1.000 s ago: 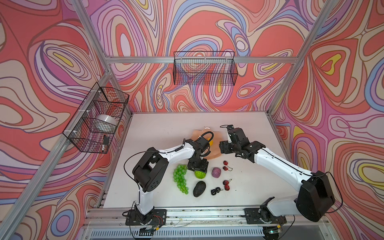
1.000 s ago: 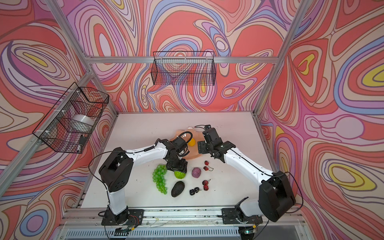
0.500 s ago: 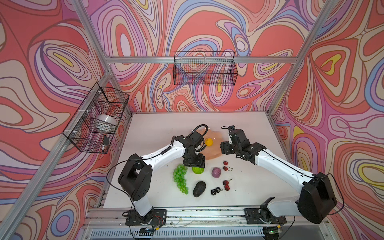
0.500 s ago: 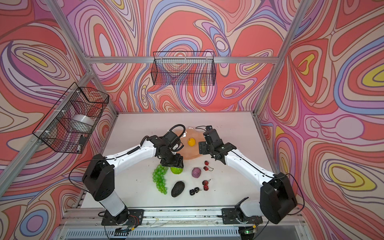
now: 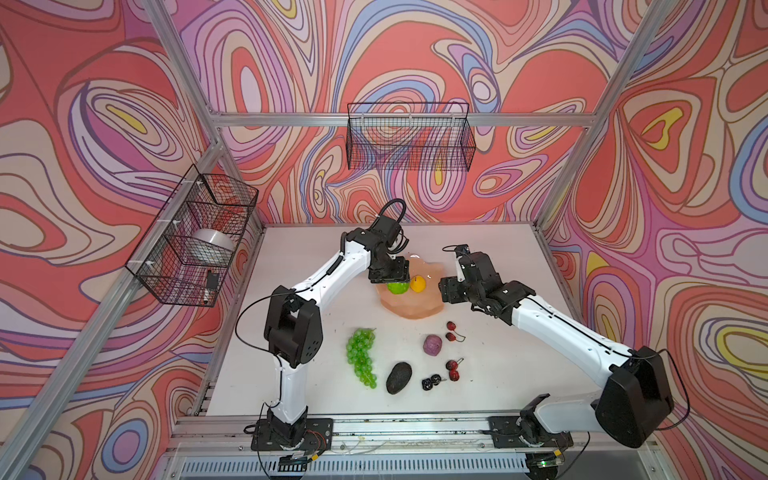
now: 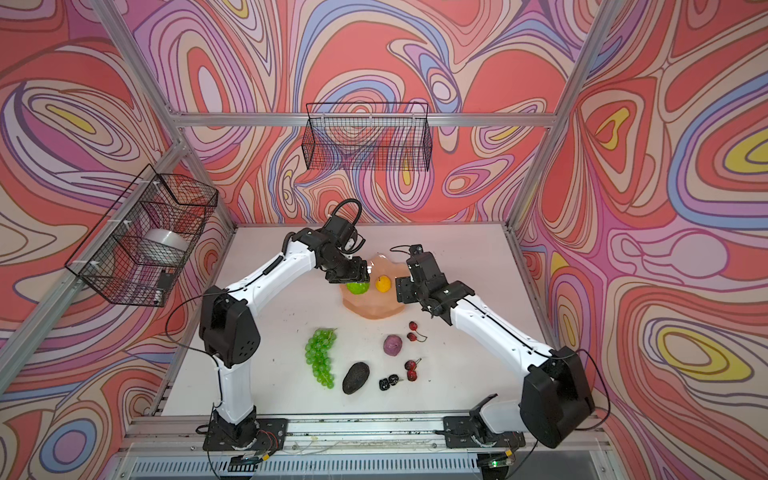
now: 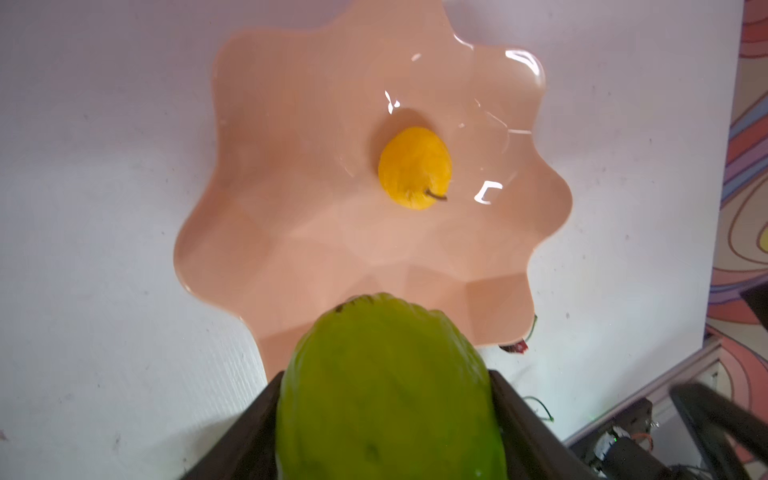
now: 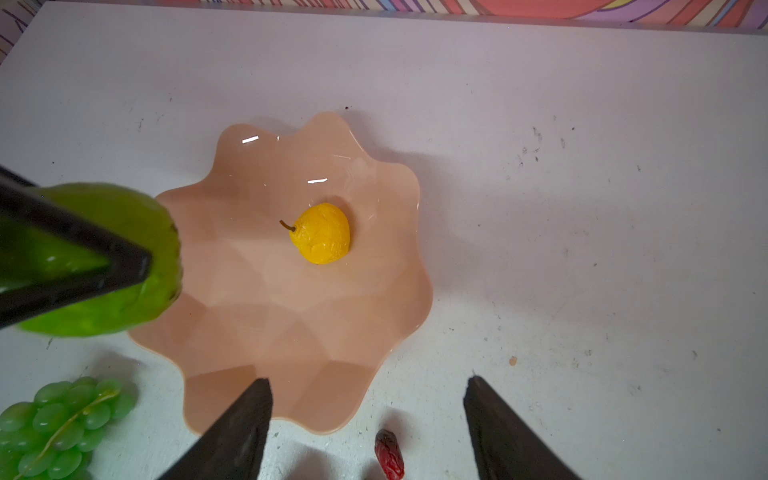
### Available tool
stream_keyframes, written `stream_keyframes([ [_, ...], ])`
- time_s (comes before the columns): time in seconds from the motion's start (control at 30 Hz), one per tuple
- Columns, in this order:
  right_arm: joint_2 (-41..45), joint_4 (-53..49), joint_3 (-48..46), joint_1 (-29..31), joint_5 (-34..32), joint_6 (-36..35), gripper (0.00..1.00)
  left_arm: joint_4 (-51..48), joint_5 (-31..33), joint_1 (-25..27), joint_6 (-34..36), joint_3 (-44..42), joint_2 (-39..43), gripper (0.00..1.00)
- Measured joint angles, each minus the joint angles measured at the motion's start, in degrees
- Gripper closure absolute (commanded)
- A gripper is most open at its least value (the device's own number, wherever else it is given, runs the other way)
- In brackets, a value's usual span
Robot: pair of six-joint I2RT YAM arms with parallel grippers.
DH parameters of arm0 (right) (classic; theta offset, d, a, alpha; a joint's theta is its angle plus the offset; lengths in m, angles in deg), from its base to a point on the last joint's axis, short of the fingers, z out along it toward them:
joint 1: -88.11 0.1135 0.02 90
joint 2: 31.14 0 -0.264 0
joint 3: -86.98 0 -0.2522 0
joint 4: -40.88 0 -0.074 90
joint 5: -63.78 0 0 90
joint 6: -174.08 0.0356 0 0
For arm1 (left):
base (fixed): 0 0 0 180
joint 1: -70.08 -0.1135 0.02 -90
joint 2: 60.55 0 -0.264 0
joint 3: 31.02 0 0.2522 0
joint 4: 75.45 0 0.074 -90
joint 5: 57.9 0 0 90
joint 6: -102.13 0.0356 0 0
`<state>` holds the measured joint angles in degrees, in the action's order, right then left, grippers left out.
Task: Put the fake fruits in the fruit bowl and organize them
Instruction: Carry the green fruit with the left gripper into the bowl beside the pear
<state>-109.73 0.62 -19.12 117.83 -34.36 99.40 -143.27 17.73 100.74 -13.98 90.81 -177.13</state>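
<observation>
Read a top view as a clock face, with the far wall at twelve. The white table carries the fruit bowl at its centre. The right gripper hangs at the bowl's three o'clock, jaws spread wide and holding nothing.

The green grape bunch lies at the bowl's seven o'clock, well clear of it. The bumpy lime-green ball is clamped between the jaws of the left gripper, in the air over the bowl's nine o'clock rim. The dark avocado lies at six, with the purple ball between five and six. The yellow pear-like fruit sits inside the bowl, near its middle.

One red cherry pair lies just beside the rim at four. A second cherry pair and the black berry pair lie further out.

The main risk is letting go here. The ball would likely land on the sloping, wavy rim and roll out, or knock the yellow fruit. The right gripper is close enough to nudge the bowl.
</observation>
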Motion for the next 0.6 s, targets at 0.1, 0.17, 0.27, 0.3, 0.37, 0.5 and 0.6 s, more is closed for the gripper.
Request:
stream_keyframes([
  [0.1,0.0,0.2,0.0,0.0,0.6,0.0,0.24,-0.6,1.0,-0.5,0.1,4.9,-5.6,0.54],
  [0.17,0.0,0.3,0.0,0.0,1.2,0.1,0.24,-1.0,1.4,-0.5,0.2,7.4,-8.5,0.54],
  [0.27,0.0,0.5,0.0,0.0,1.9,0.2,0.25,-1.2,2.2,-0.5,0.2,10.0,-11.7,0.56],
  [0.3,0.0,0.5,0.0,0.0,2.1,0.3,0.25,-1.3,2.4,-0.5,0.1,10.8,-12.6,0.58],
  [0.37,0.0,0.7,0.0,0.0,2.4,0.2,0.25,-1.5,2.4,-0.5,0.1,12.0,-14.1,0.58],
  [0.5,0.0,1.0,0.0,0.0,2.9,0.2,0.25,-1.4,2.5,-0.5,-0.4,13.4,-16.4,0.57],
  [0.6,0.0,1.1,0.0,0.0,3.1,0.2,0.25,-1.5,2.5,-0.5,-1.0,13.5,-17.4,0.56],
])
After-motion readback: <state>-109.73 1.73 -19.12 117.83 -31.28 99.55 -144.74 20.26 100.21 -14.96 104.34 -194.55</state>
